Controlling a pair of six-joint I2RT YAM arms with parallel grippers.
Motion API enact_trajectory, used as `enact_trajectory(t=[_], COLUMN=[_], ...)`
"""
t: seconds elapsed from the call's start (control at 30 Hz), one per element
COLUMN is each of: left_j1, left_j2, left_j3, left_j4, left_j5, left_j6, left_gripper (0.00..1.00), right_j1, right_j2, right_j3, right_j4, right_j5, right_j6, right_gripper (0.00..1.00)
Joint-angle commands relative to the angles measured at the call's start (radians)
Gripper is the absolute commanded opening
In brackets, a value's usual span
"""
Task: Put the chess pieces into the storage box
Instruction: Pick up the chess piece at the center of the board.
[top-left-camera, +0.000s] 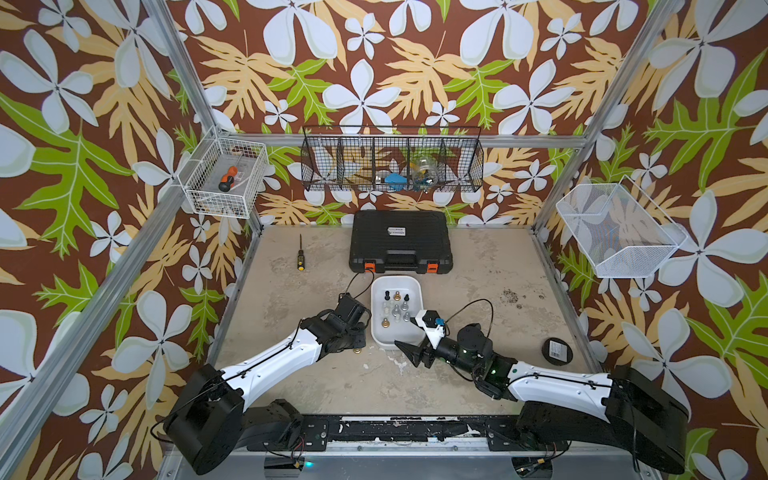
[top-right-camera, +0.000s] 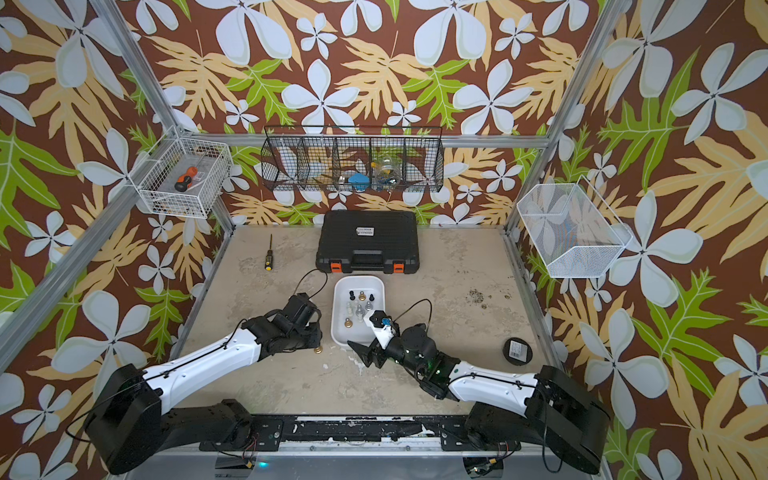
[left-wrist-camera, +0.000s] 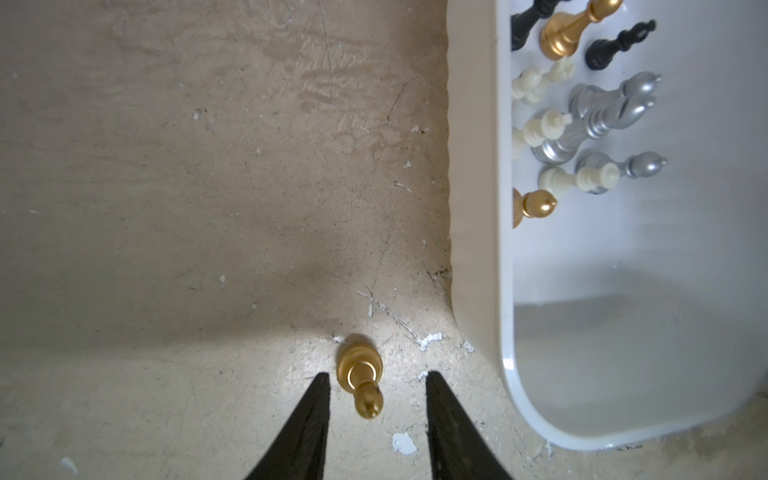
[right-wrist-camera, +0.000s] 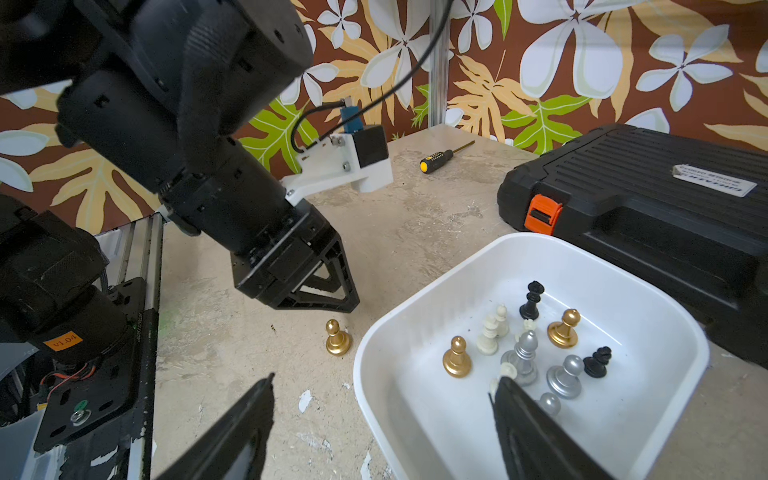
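One gold pawn (left-wrist-camera: 359, 372) (upright) between left gripper (left-wrist-camera: 377, 374) jaws.

2 overhead views; 2 close wrist views share the storage box (left-wrist-camera: 473, 208).

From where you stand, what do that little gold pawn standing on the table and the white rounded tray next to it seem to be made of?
The small gold pawn: likely plastic with a metallic gold coat; it shows soft satin highlights, though solid metal can't be ruled out. The white rounded tray: glossy moulded plastic, judging by its smooth thin wall, rounded corners and glints.
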Motion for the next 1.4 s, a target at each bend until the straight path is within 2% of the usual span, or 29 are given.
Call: enact_trajectory(t=[0.0,0.47,0.57,0.7,0.77,1.07,1.17,1.27,1.33,1.37], left_j1=[-0.006,-0.028,-0.029,-0.030,-0.031,-0.031,-0.031,-0.031,-0.031,-0.031], left_j2=[0.024,0.078,0.090,0.096,0.096,0.055,0.025,0.001,0.004,0.012], left_j3=[-0.006,-0.035,-0.036,-0.036,-0.033,-0.019,0.011,0.065,0.120,0.149], left_j4=[0.011,0.042,0.049,0.049,0.045,0.012,-0.024,-0.075,-0.110,-0.125], left_j5=[-0.023,-0.034,-0.037,-0.044,-0.048,-0.061,-0.090,-0.126,-0.144,-0.149], left_j6=[-0.005,0.004,0.010,0.016,0.019,0.017,0.018,0.021,0.038,0.047], left_gripper=[0.39,0.30,0.24,0.23,0.18,0.10,0.10,0.10,0.10,0.10], right_j1=[0.001,0.001,0.001,0.001,0.001,0.001,0.001,-0.002,-0.043,-0.077], right_j2=[-0.005,-0.002,-0.002,-0.002,-0.001,-0.008,-0.043,-0.103,-0.131,-0.138], right_j3=[0.006,0.011,0.010,0.011,0.012,0.007,-0.014,-0.053,-0.065,-0.069], right_j4=[0.015,0.004,0.006,0.006,0.006,0.007,0.020,0.022,-0.006,-0.017], right_j5=[0.004,0.016,0.018,0.022,0.022,0.042,0.102,0.293,0.378,0.376], right_j6=[-0.005,-0.008,-0.006,-0.006,-0.005,0.001,0.014,0.048,0.085,0.109], right_gripper=[0.83,0.83,0.83,0.83,0.83,0.83,0.83,0.84,0.84,0.84])
